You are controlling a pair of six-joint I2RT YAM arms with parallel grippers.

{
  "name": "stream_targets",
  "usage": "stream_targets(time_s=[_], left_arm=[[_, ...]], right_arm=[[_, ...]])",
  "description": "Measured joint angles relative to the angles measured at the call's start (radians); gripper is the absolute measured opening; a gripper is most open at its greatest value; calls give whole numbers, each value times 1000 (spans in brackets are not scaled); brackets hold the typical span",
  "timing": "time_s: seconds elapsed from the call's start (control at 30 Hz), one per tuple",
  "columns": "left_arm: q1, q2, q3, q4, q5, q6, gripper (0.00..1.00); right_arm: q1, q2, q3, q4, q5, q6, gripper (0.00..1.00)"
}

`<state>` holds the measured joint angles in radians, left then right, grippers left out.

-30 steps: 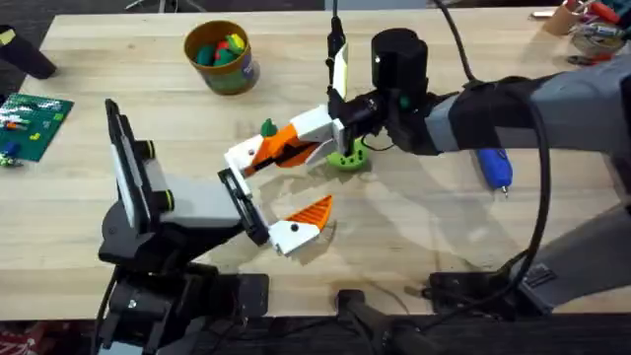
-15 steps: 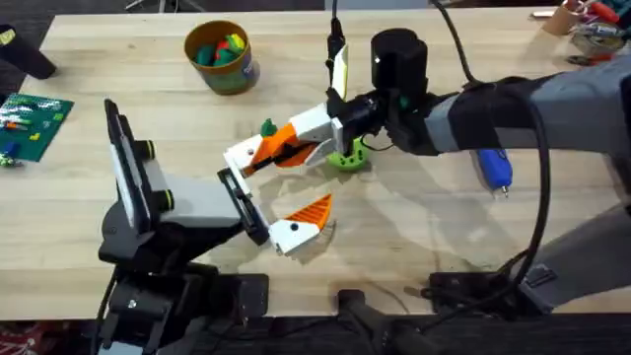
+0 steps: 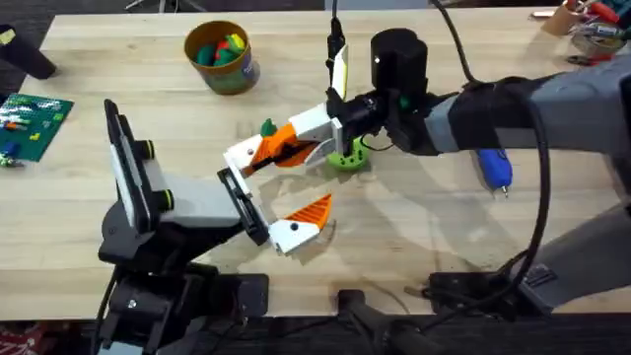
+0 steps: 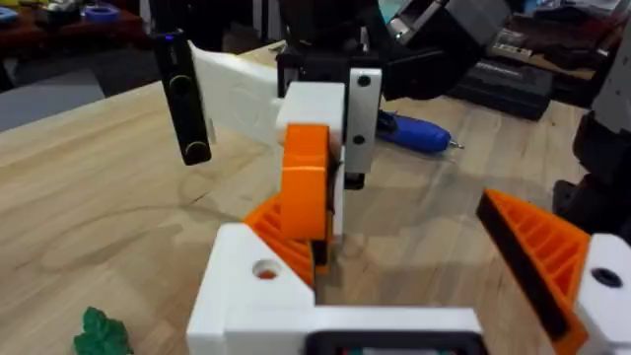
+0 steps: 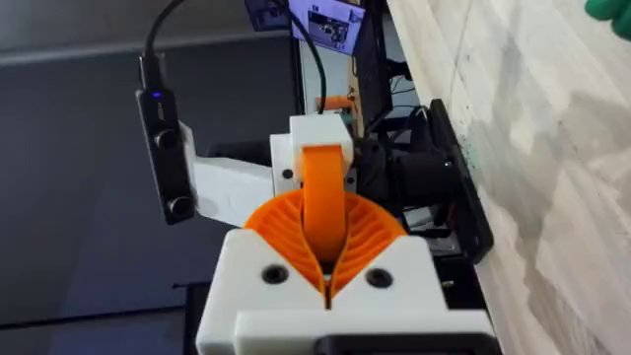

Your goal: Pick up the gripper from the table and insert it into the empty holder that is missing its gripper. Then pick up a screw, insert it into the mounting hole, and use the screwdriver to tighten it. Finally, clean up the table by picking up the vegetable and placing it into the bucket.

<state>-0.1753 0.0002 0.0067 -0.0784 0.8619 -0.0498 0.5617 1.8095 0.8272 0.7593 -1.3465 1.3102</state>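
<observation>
My right gripper (image 3: pixel 296 144) (image 5: pixel 325 268) is shut on the gripper (image 3: pixel 279 149) (image 4: pixel 306 182) (image 5: pixel 323 202), an orange wedge. It presses the wedge against the holder (image 3: pixel 240 156) (image 4: pixel 246 296) (image 5: pixel 317 131), the bare white bracket on my left gripper (image 3: pixel 268 194) (image 4: pixel 394 258). The left gripper is open, and its other finger carries an orange ribbed triangle (image 3: pixel 314 209) (image 4: pixel 537 251). The blue screwdriver (image 3: pixel 496 168) (image 4: pixel 414 133) lies on the table (image 3: pixel 414 232) at the right. A small green vegetable (image 3: pixel 267 127) (image 4: pixel 99 333) lies just behind the holder. The bucket (image 3: pixel 223 56) stands at the back left.
A lime green disc (image 3: pixel 347 156) sits under the right wrist. A green board (image 3: pixel 30 123) lies at the far left edge. Boxes of parts (image 3: pixel 592 25) stand at the back right corner. The bucket holds coloured toys.
</observation>
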Motion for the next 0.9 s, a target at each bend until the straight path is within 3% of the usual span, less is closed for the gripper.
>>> stream_targets(time_s=[0.53, 0.57, 0.67, 0.8, 0.9], left_arm=[[0, 0, 0, 0, 0, 0, 986], [0, 0, 0, 0, -1, 0, 986], [0, 0, 0, 0, 4, 4, 986], [-5, 0, 0, 0, 10, 13, 986], [-9, 0, 0, -1, 28, 16, 986]], right_arm=[[0, 0, 0, 0, 0, 0, 15], [0, 0, 0, -1, 1, 4, 49], [3, 0, 0, -6, 21, 11, 233], [9, 7, -2, -13, 48, 19, 563], [10, 11, -4, -10, 69, 21, 945]])
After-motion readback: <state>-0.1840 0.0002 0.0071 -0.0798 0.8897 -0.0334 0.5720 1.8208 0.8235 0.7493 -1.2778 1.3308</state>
